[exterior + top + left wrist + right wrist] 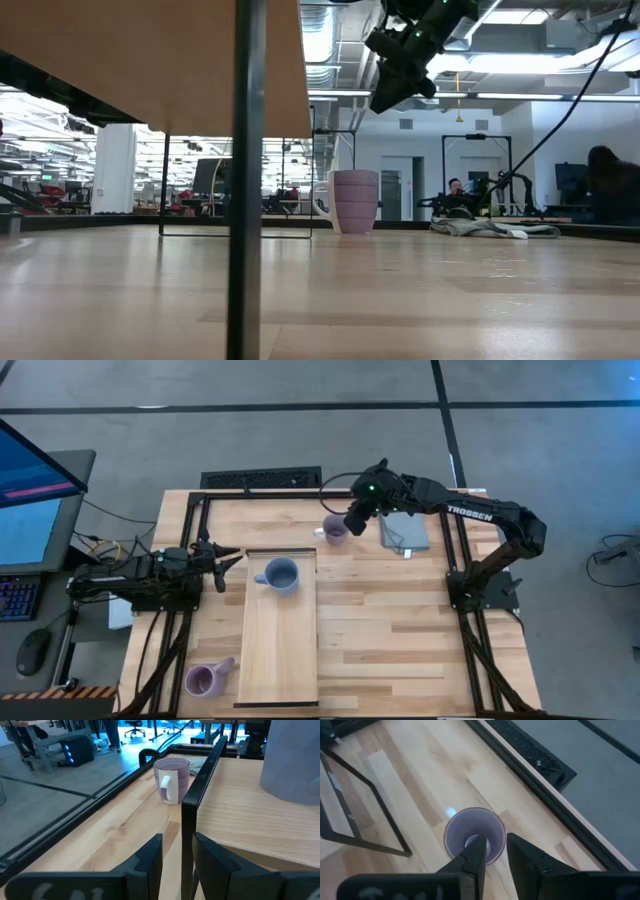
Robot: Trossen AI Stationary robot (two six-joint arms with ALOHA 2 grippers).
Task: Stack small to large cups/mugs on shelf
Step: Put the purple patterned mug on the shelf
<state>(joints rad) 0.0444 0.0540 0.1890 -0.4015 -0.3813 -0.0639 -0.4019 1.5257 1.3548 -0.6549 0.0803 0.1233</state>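
Observation:
The pale wooden shelf [278, 650] stands on dark end frames on the table's left half. A blue-grey mug [279, 574] stands on its far end and also shows in the left wrist view [295, 760]. One purple mug [335, 530] stands upright on the table beyond the shelf's far right corner [354, 201]. My right gripper [495, 851] hangs above this mug's open mouth [474, 835], fingers slightly apart and clear of it [390, 95]. A second purple mug [205, 680] lies near the table's near left corner. My left gripper [228, 558] is open and empty beside the shelf's far left corner.
A grey folded cloth [405, 532] lies at the far right, close to the right arm. The shelf's dark end frame [189, 820] stands just ahead of my left gripper's fingers. Black rails [190, 530] run along the table's edges. People sit in the room beyond [455, 190].

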